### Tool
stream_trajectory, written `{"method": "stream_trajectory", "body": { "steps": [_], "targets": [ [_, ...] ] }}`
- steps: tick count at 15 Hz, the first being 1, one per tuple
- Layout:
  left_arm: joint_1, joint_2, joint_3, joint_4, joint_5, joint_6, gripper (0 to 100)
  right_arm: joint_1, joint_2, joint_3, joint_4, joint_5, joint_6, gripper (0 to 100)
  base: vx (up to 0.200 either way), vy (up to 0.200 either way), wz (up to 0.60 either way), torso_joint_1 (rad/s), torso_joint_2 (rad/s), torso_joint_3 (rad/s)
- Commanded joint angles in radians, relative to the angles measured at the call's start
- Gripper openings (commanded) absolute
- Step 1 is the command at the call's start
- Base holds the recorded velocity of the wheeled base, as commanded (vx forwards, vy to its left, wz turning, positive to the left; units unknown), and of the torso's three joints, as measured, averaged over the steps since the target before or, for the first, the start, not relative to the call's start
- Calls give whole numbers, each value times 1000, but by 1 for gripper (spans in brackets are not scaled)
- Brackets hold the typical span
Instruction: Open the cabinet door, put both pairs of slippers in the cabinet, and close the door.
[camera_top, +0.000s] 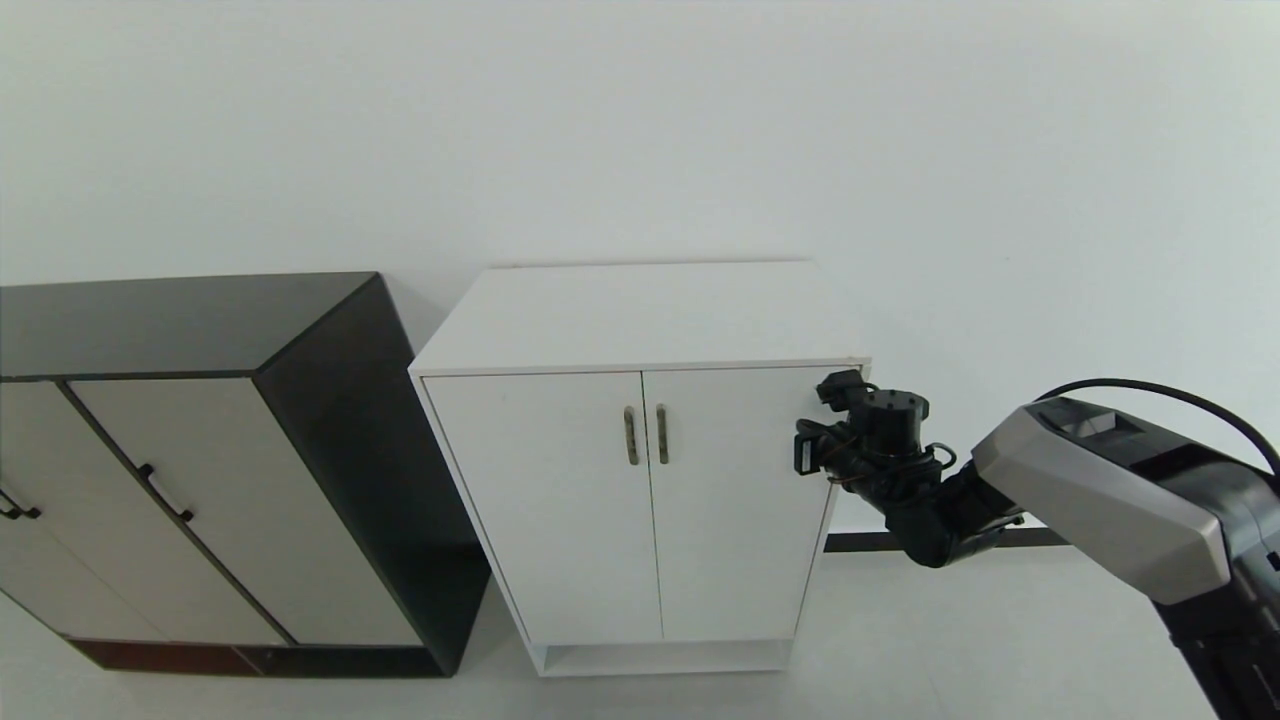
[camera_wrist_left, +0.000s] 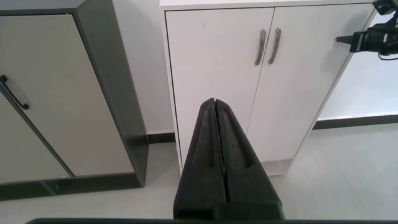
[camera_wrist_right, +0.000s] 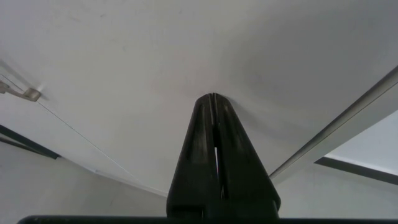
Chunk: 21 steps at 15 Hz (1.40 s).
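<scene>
The white cabinet (camera_top: 640, 320) stands against the wall with both doors shut. Its two grey handles (camera_top: 631, 435) (camera_top: 661, 434) sit on either side of the centre seam. My right gripper (camera_top: 805, 450) is shut and empty, level with the handles, at the outer edge of the right door (camera_top: 735, 500). In the right wrist view its tips (camera_wrist_right: 214, 98) sit close against the white door panel (camera_wrist_right: 155, 62), whether touching I cannot tell; a handle end (camera_wrist_right: 22, 93) shows far off. My left gripper (camera_wrist_left: 214, 102) is shut and empty, held back from the cabinet (camera_wrist_left: 217, 62) and pointing at its left door.
A dark cabinet (camera_top: 330, 420) with light doors and black handles stands close to the left of the white one. Bare grey floor (camera_top: 1000, 650) lies in front and to the right. A dark baseboard (camera_top: 860, 542) runs along the wall.
</scene>
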Motion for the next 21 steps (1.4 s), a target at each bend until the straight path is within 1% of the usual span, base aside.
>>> {"method": "stream_trajectory", "body": {
  "steps": [1, 2, 4, 5, 7, 9, 12, 14, 16, 17, 18, 20, 21],
  "targets": [
    [0, 1, 0, 0, 0, 0, 0, 1, 1, 5, -5, 0, 0, 0, 0, 0, 0, 0, 0, 0],
    [0, 1, 0, 0, 0, 0, 0, 1, -9, 18, -10, 0, -1, 0, 0, 0, 0, 0, 0, 0],
    [0, 1, 0, 0, 0, 0, 0, 7, -61, 82, -27, -1, -1, 0, 0, 0, 0, 0, 0, 0],
    [0, 1, 0, 0, 0, 0, 0, 8, -93, 110, -28, -20, -1, 0, 0, 0, 0, 0, 0, 0],
    [0, 1, 0, 0, 0, 0, 0, 8, -164, 190, -37, -142, 0, 0, 0, 0, 0, 0, 0, 0],
    [0, 1, 0, 0, 0, 0, 0, 11, -246, 357, -105, -167, -3, 0, 0, 0, 0, 0, 0, 0],
    [0, 1, 0, 0, 0, 0, 0, 13, -394, 570, -154, -265, -4, 0, 0, 0, 0, 0, 0, 0],
    [0, 1, 0, 0, 0, 0, 0, -1, -521, 734, -191, -276, -4, 0, 0, 0, 0, 0, 0, 0],
    [0, 1, 0, 0, 0, 0, 0, -29, -627, 875, -194, -290, -4, 0, 0, 0, 0, 0, 0, 0],
    [0, 1, 0, 0, 0, 0, 0, -47, -685, 944, -200, -290, -4, 0, 0, 0, 0, 0, 0, 0],
    [0, 1, 0, 0, 0, 0, 0, -76, -777, 1059, -203, -290, -4, 0, 0, 0, 0, 0, 0, 0],
    [0, 1, 0, 0, 1, -2, 0, -124, -912, 1202, -202, -290, -10, 0, 0, 0, 0, 0, 0, 0],
    [0, 1, 0, 0, 0, -2, 0, -130, -992, 1274, -195, -285, -12, 0, 0, 0, 0, 0, 0, 0]
  ]
}}
